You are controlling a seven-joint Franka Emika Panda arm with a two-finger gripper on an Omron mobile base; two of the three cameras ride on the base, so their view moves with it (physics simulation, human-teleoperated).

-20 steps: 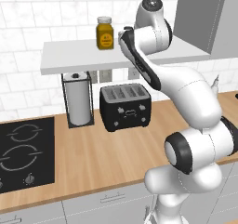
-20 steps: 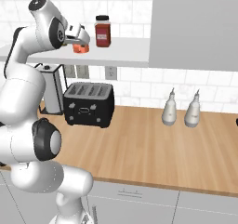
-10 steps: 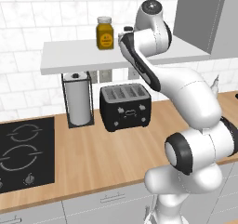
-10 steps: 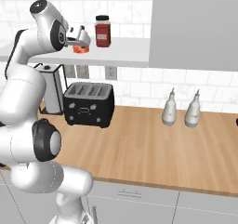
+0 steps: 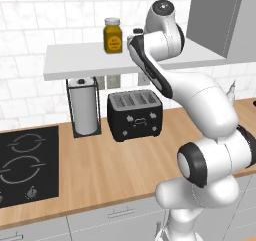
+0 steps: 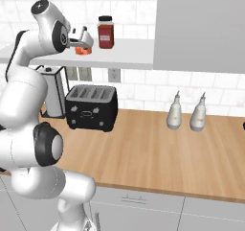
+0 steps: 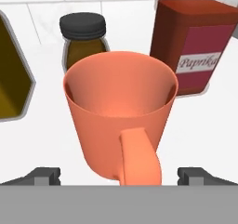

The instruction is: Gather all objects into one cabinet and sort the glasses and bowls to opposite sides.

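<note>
1. Reaching at the white slab shelf [image 5: 75, 65] in the left base view: the arm rises from 5 o'clock and its wrist sits over the shelf at about 1 o'clock. A yellow jar [image 5: 113, 35] stands just at 9 o'clock of the wrist. The grey cabinet [image 5: 220, 20] is at 2 o'clock. Below are the toaster [image 5: 135, 115] and paper towel holder [image 5: 84, 107] on the counter [image 5: 100, 170].

2. Right base view: the gripper [image 6: 82, 44] is at 11 o'clock, at the salmon-orange cup [image 6: 84, 50] on the shelf. The red jar [image 6: 105, 32] is just at 3 o'clock of the cup, near but apart. Two bottles [image 6: 186, 112] stand on the counter at 3 o'clock, well clear of the work.

3. Hand view: the cup [image 7: 120, 121] is centred, handle facing the camera at 6 o'clock. The fingertips [image 7: 44, 175] sit wide at 7 and 5 o'clock, clear of the cup walls, so the hand is spread, holding nothing. A dark-lidded jar [image 7: 84, 44] is behind at 11 o'clock and the paprika jar [image 7: 193, 51] at 1 o'clock.

4. Judgement: pre-grasp step. Push in farther until the pads bracket the body, close squarely and mind the handle. Room is tight behind, so lift straight up before swinging toward the cabinet, and avoid the shelf edge and both jars.
</note>
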